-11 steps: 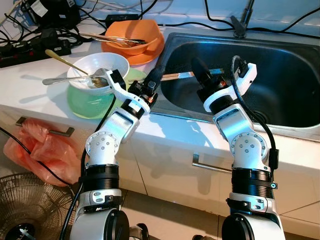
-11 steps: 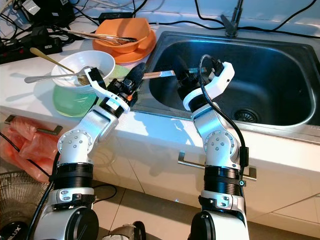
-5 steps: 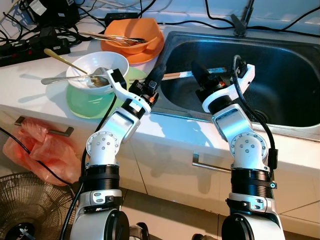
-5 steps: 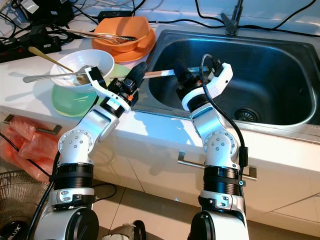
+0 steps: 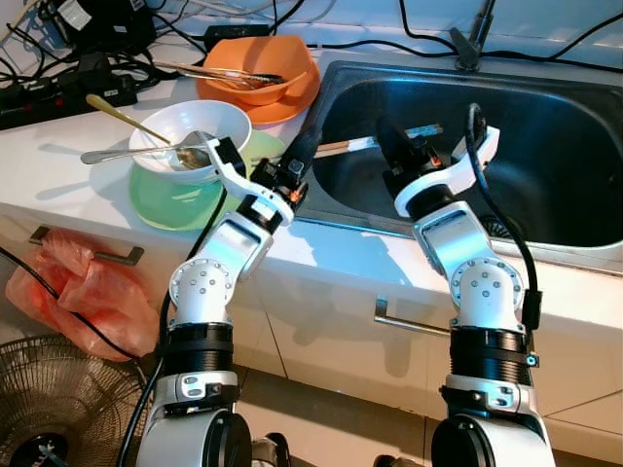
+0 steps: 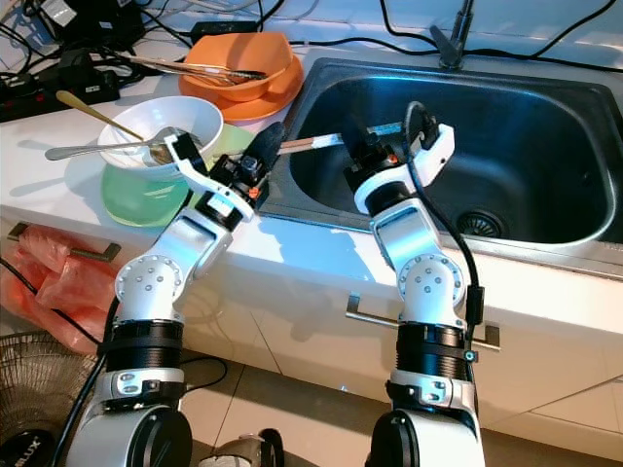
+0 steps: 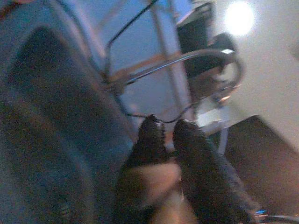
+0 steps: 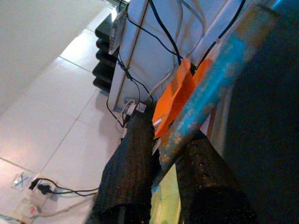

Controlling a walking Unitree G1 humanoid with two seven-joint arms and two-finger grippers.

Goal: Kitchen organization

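1. The right gripper [image 5: 389,139] reaches over the sink [image 5: 565,156], its two black fingers [image 8: 135,177] pinched onto a long blue-and-rust utensil [image 8: 210,88].
2. That utensil [image 5: 375,143] runs from the right gripper toward the left gripper [image 5: 307,144], at the sink's 9 o'clock rim.
3. The left gripper's fingertips [image 7: 152,135] sit nearly together; whether they grip the utensil cannot be told.
4. The white bowl [image 5: 190,136] with spoons lies at 9 o'clock from the left gripper.

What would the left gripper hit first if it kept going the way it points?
Probably nothing near: the left gripper, shut on the chopsticks, points over the sink rim into the open basin. The faucet lies further ahead; depth is unclear.
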